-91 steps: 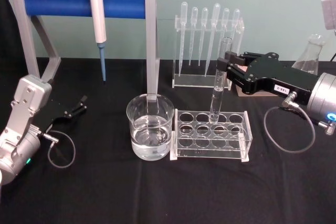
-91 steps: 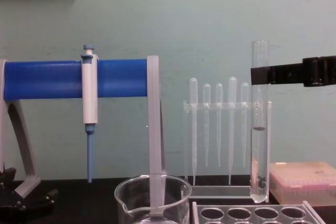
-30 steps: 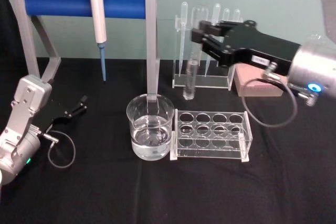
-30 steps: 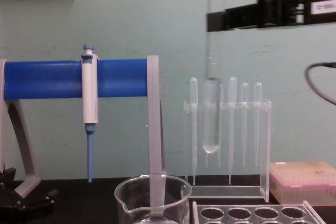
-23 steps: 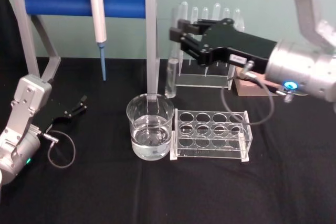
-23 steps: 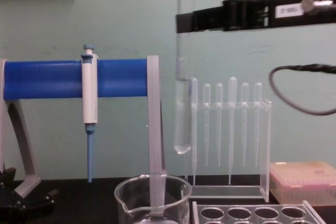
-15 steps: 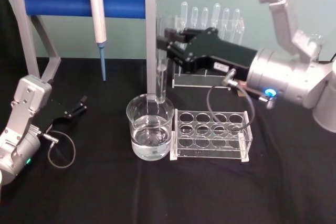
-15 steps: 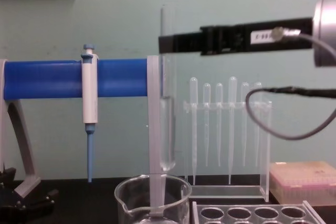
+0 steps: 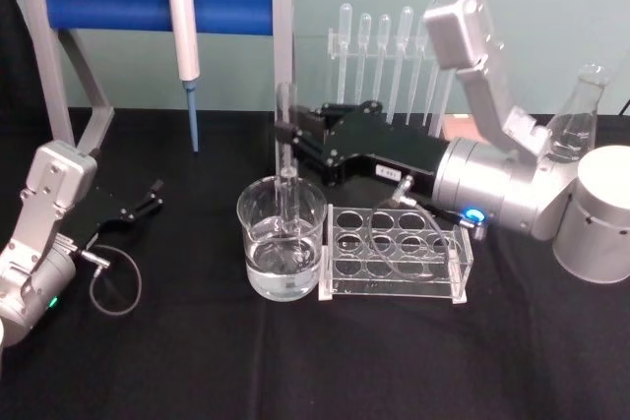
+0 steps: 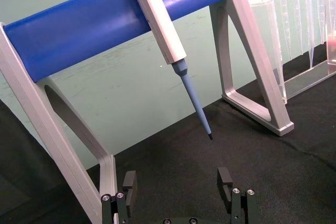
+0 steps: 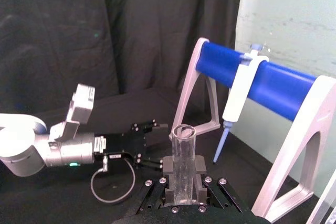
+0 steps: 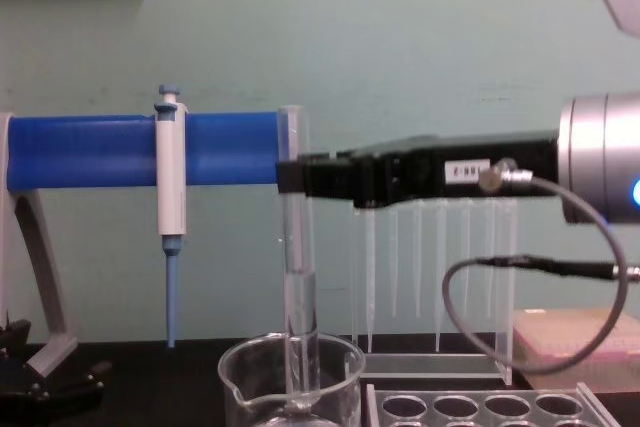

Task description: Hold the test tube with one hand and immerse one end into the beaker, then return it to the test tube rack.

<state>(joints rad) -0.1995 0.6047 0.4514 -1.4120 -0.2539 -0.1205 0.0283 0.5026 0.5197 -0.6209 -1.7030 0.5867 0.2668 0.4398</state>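
Pinching the test tube (image 11: 184, 150) below its rim with the right gripper (image 9: 286, 135), reaching in level from the beaker's (image 9: 258, 243) right and holding the tube upright over the beaker's middle, rounded end down inside the glass and still above the water, on its way down. Calling, by judgement, for a straight vertical lift after the dip, clear of the beaker's rim before any sideways travel to the test tube rack (image 9: 394, 287) just right of the beaker, minding the grey stand post (image 9: 283, 27) close behind the beaker. Leaving the left gripper (image 10: 177, 177) parked well left of the beaker, jaws apart, empty.
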